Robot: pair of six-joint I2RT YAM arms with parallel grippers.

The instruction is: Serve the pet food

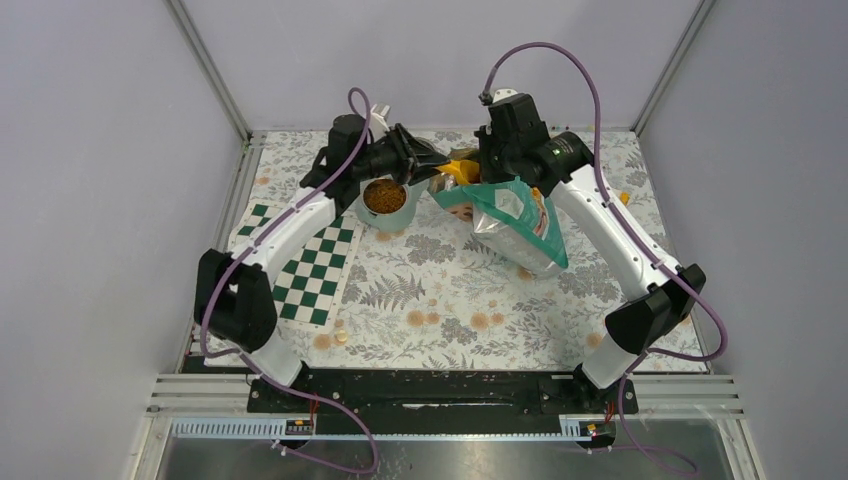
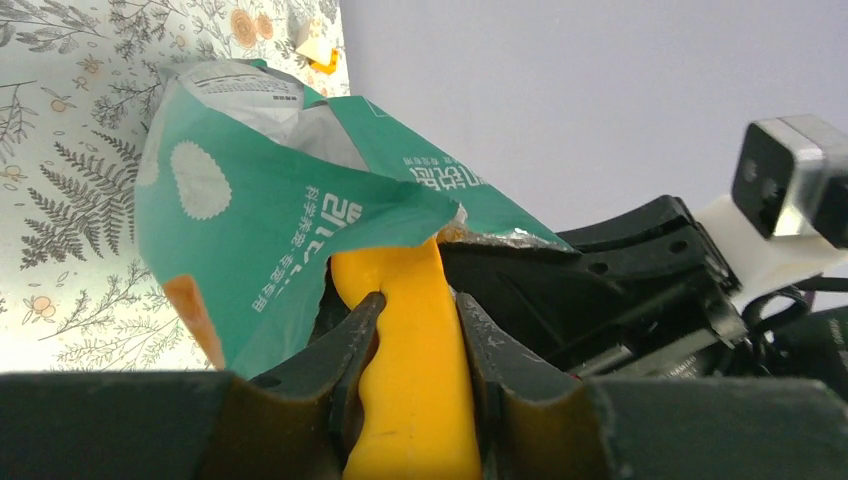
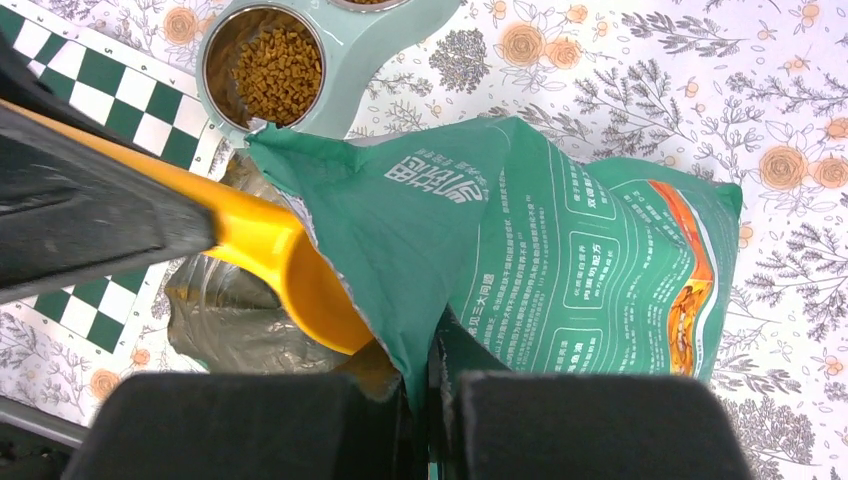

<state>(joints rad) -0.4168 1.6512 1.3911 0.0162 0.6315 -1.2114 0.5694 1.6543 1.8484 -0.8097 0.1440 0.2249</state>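
Note:
The teal-and-white pet food pouch lies tilted on the floral cloth at the back centre, mouth open toward the left. My right gripper is shut on the pouch's top edge and holds the mouth open. My left gripper is shut on the handle of the orange scoop; the scoop's cup sits inside the pouch mouth. A pale green bowl next to the pouch holds brown kibble, also seen from above.
A green-and-white chequered mat lies left of centre. A second bowl well shows at the top edge of the right wrist view. A small orange-and-white item lies near the right wall.

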